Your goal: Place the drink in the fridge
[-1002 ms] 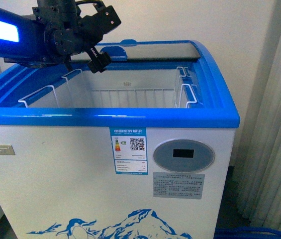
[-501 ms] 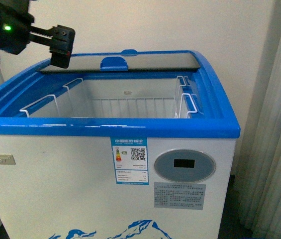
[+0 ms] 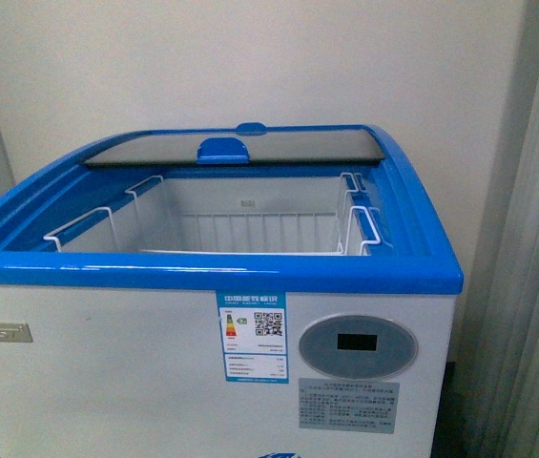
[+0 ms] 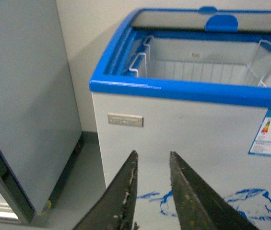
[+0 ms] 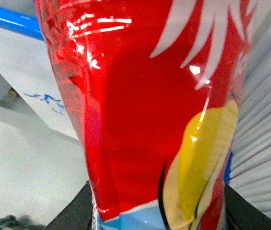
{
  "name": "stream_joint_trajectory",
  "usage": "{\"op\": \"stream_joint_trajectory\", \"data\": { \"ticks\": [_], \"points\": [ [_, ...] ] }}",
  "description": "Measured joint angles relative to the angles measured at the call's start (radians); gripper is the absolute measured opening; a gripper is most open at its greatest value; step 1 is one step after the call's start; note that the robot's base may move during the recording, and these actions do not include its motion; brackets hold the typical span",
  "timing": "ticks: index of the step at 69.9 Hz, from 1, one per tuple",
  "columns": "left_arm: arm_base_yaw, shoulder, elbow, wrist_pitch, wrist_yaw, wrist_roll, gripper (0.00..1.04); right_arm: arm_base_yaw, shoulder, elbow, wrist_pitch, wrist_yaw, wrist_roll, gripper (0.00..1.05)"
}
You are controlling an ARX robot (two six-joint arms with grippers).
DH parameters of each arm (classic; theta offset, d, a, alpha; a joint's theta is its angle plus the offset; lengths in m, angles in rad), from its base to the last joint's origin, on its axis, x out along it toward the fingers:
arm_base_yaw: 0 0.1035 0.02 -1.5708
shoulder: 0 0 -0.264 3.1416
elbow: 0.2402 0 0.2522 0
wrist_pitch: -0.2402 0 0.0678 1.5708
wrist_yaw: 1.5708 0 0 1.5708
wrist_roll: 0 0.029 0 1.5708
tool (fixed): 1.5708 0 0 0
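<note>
The fridge (image 3: 135,382) fills the front view: a white chest cooler with a blue top rim and its glass lid (image 3: 240,145) slid to the back, leaving the white wire-basket interior exposed. Neither arm shows in the front view. In the left wrist view my left gripper (image 4: 153,158) is open and empty, low in front of the fridge (image 4: 193,129) near its left front corner. In the right wrist view the drink (image 5: 140,110) fills the frame with its red wrap label, and my right gripper (image 5: 157,206) is shut on it, black fingers at both sides.
A grey cabinet (image 4: 25,96) stands close to the left of the fridge with a narrow floor gap between them. Pale curtains (image 3: 527,286) hang at the right. A wall is right behind the fridge.
The left arm, which hung over the fridge's left rear rim, has pulled back leftward out of the front view. The camera view has shifted slightly upward.
</note>
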Motion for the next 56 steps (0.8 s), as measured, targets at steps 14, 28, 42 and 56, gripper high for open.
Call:
{"op": "stream_joint_trajectory", "data": {
  "ticks": [14, 28, 42, 56],
  "points": [
    [0.002, -0.056, -0.029, -0.015, 0.003, -0.003, 0.03, 0.0, 0.239, 0.106, 0.165, -0.028, -0.291, 0.39],
    [0.002, -0.11, -0.059, -0.04, 0.003, -0.004, 0.03, 0.156, 0.651, 0.388, 0.246, 0.046, -0.732, 0.39],
    [0.002, -0.151, -0.074, -0.066, 0.002, -0.004, 0.03, 0.265, 1.059, 0.695, 0.265, 0.217, -1.03, 0.39],
    [0.002, -0.198, -0.108, -0.07, 0.003, -0.003, 0.03, 0.326, 1.334, 0.978, 0.236, 0.307, -1.128, 0.39]
  ]
}}
